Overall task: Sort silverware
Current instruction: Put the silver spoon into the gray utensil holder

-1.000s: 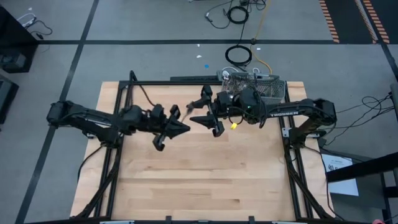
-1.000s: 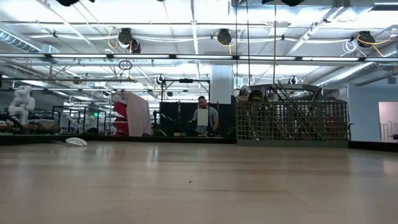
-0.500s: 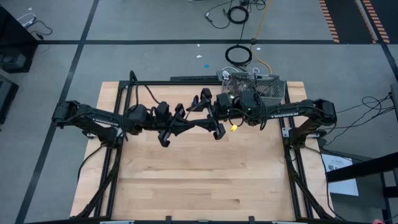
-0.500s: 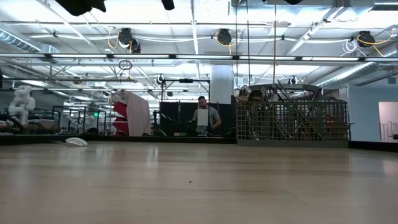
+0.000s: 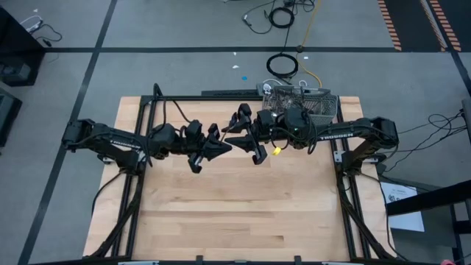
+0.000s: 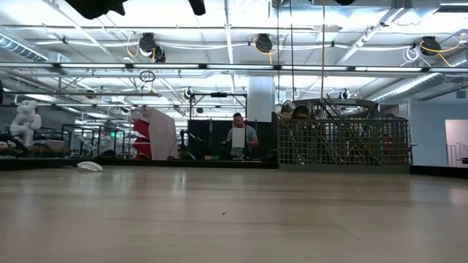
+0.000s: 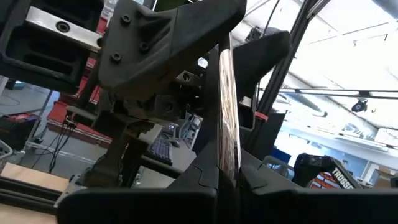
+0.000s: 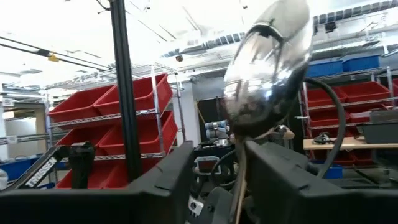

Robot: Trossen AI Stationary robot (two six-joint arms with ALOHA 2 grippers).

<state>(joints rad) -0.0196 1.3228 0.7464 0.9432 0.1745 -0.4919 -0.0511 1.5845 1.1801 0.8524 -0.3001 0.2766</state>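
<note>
High view: my left pincer (image 5: 221,147) and right pincer (image 5: 232,138) meet mid-air above the desk (image 5: 235,213). Left clamps a spoon (image 8: 268,56); right's fingers flank it, grip unclear. Remaining silverware (image 5: 283,96) fills the far-right basket (image 6: 344,142); sorting has barely begun.

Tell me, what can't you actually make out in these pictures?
- High view: the spoon passing between the left end effector and the right end effector shows only as a thin line.
- Low view: both arms are cut off by the top edge.
- Low view: the basket mesh hides which silverware stands inside.
- Left wrist view: the spoon shows edge-on only.
</note>
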